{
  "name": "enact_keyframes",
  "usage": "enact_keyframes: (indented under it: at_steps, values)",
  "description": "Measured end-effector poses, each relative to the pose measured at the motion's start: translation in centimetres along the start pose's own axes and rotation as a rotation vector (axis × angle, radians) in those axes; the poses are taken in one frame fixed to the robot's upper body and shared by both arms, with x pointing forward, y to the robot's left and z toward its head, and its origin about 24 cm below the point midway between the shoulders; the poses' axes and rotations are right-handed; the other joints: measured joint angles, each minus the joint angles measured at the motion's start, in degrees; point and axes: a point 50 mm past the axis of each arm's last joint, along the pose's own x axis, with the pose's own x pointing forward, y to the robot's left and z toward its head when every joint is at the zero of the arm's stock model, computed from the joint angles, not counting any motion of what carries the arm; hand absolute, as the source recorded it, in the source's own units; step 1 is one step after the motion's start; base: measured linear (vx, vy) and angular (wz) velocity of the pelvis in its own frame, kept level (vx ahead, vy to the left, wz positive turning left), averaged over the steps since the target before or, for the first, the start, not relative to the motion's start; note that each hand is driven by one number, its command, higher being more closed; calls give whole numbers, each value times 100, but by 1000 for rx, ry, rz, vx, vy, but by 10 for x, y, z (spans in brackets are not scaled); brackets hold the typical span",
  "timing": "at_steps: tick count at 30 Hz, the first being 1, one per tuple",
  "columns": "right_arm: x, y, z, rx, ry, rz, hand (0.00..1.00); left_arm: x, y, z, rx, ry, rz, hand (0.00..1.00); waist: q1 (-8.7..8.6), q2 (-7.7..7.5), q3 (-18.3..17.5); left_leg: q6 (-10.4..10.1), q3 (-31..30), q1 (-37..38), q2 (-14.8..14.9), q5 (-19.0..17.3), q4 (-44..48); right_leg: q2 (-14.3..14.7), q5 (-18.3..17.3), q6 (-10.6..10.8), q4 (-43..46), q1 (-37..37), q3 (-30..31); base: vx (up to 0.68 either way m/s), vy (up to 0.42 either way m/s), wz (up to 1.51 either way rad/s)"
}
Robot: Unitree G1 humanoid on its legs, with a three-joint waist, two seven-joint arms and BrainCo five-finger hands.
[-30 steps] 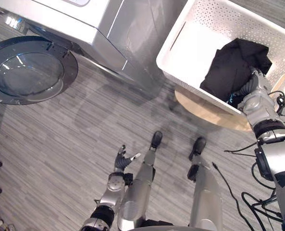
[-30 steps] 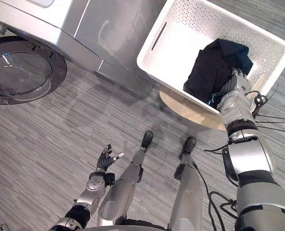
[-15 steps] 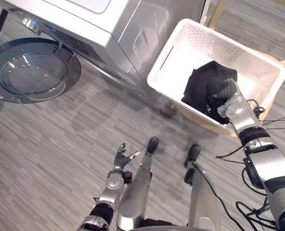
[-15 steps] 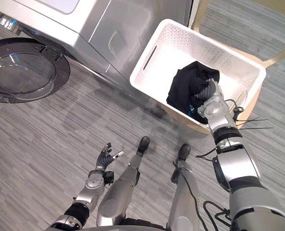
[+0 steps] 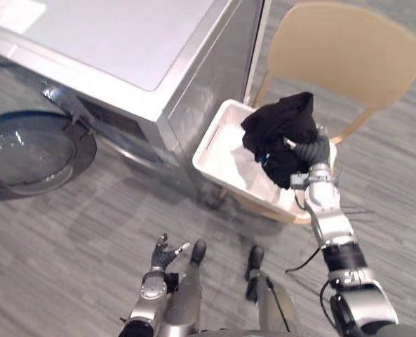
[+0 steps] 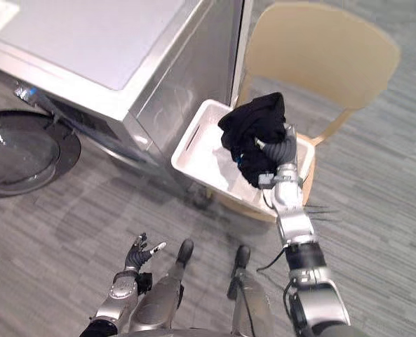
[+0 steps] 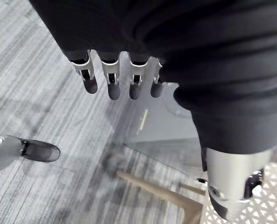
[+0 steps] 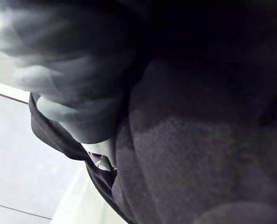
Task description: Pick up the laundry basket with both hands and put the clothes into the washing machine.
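Black clothes (image 5: 278,130) hang just above the white laundry basket (image 5: 222,151).
The right robot hand (image 5: 311,150) is clamped on them. The basket sits on a chair (image 5: 348,56). The left robot hand (image 5: 162,254), near left, has fingers (image 7: 114,84) apart.

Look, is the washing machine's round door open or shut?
Open. The round door is swung out from the washing machine front.

The black crumpled cloth bundle (image 5: 281,132) covers the front of the right hand (image 5: 311,151) and the right part of the white perforated plastic basket (image 5: 222,144). The round glass washer door (image 5: 32,154) is cut off by the left edge of the frame.
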Motion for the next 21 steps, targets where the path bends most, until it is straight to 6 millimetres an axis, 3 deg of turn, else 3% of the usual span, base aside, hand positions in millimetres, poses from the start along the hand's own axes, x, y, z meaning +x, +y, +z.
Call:
enact_keyframes:
  at_steps: [2, 3, 4, 5, 6, 8, 9, 10, 11, 14, 15, 16, 17, 18, 19, 20, 21]
  values:
    - [-11, 6, 1, 57, -2, 35, 100, 1, 2, 5, -2, -19, 4, 0, -32, -14, -7, 41, 162, -73, -33, -295, 523, -39, 31, 9, 13, 77, 111, -59, 49, -52]
    - [-17, 7, -2, 82, 10, 53, 100, 1, 5, 10, -18, -42, 17, 0, -33, 12, -31, 114, 247, -180, 50, -414, 797, 24, -60, 207, -19, 163, 163, -86, -6, -23]
    - [-19, 9, -3, 96, 18, 64, 100, 1, 7, 13, -31, -54, 31, 0, -35, 46, -60, 130, 279, -202, 154, -439, 820, 72, -202, 177, 263, 90, 176, -104, -44, -7]
    - [-25, 12, -4, 124, 34, 83, 100, 2, 13, 16, -34, -71, 49, 0, -43, 54, -80, 78, 178, -180, 268, -448, 861, 134, -724, -91, 1432, -55, 154, -32, -105, 26]
    - [-31, 13, -4, 153, 36, 99, 100, 2, 20, 18, -26, -85, 66, 0, -36, -16, -138, 2, 12, -225, 298, -473, 980, 135, -1234, 99, 2000, 53, 198, -9, -133, 42]
    - [-35, 20, 0, 174, 22, 143, 100, 1, 29, 23, -23, -111, 89, 0, -15, -174, -235, -124, -187, -442, 223, -464, 1129, 139, -1689, 248, 1947, 217, 473, -64, -235, 59]
    - [-35, 23, 3, 170, 4, 170, 100, 0, 29, 30, -29, -142, 89, 0, -2, -127, -259, -261, -318, -592, 212, -373, 1129, 210, -1751, 13, 1615, 283, 438, -128, -225, 52]
    - [-35, 23, 3, 164, 4, 183, 100, -1, 24, 34, -41, -161, 82, 0, 13, -28, -279, -288, -362, -652, 273, -325, 1102, 280, -1660, -54, 1480, 287, 370, -139, -157, 38]
    - [-37, 25, 1, 150, 10, 212, 100, -6, 17, 37, -56, -184, 64, 0, 71, 112, -326, -333, -430, -708, 385, -180, 945, 380, -1562, -105, 1312, 285, 259, -139, -116, 27]
    - [-36, 22, 1, 110, 1, 245, 100, -13, -4, 54, -69, -267, -7, 0, 131, 323, -376, -490, -717, -848, 491, 239, 533, 530, -1526, -229, 1455, 25, -28, -155, -163, 51]
    - [-30, 16, 1, 63, -11, 258, 100, -20, -19, 75, -75, -359, -68, 0, 126, 531, -349, -459, -785, -1012, 525, 680, 331, 571, -1493, -342, 1527, -77, -335, -193, -164, 92]
    - [-28, 14, -1, 44, -7, 263, 100, -22, -22, 84, -73, -399, -87, 0, 126, 548, -358, -468, -714, -1048, 486, 1041, 152, 530, -1463, -459, 1522, -110, -474, -222, -105, 128]
    - [-25, 11, -4, 22, 3, 266, 100, -25, -26, 98, -54, -467, -112, 0, 63, 542, -362, -415, -579, -1044, 359, 1904, -344, 348, -1413, -553, 1371, -92, -709, -247, -20, 141]
    - [-21, 7, -6, -1, 9, 268, 100, -26, -30, 120, -22, -565, -134, 0, -25, 459, -356, -257, -126, -1243, 154, 1713, 139, 52, -1281, -672, 1223, -115, -1029, -237, -24, 135]
    - [-20, 7, -6, 0, 11, 280, 100, -27, -29, 128, 0, -608, -138, 0, -32, 415, -348, 42, 177, -1300, 41, 1287, 638, -83, -1204, -650, 1148, -112, -1108, -217, -44, 114]
    - [-22, 10, -7, 5, 16, 310, 100, -30, -28, 138, 42, -672, -156, 0, -39, 394, -365, 204, 520, -1180, -71, 660, 1296, -243, -1073, -601, 967, -53, -1182, -138, -61, 58]
    - [-23, 13, -7, 13, 19, 333, 100, -32, -29, 141, 65, -697, -176, 0, -43, 398, -369, 131, 633, -985, -67, 426, 1388, -271, -1010, -588, 862, 1, -1176, -164, -34, 44]
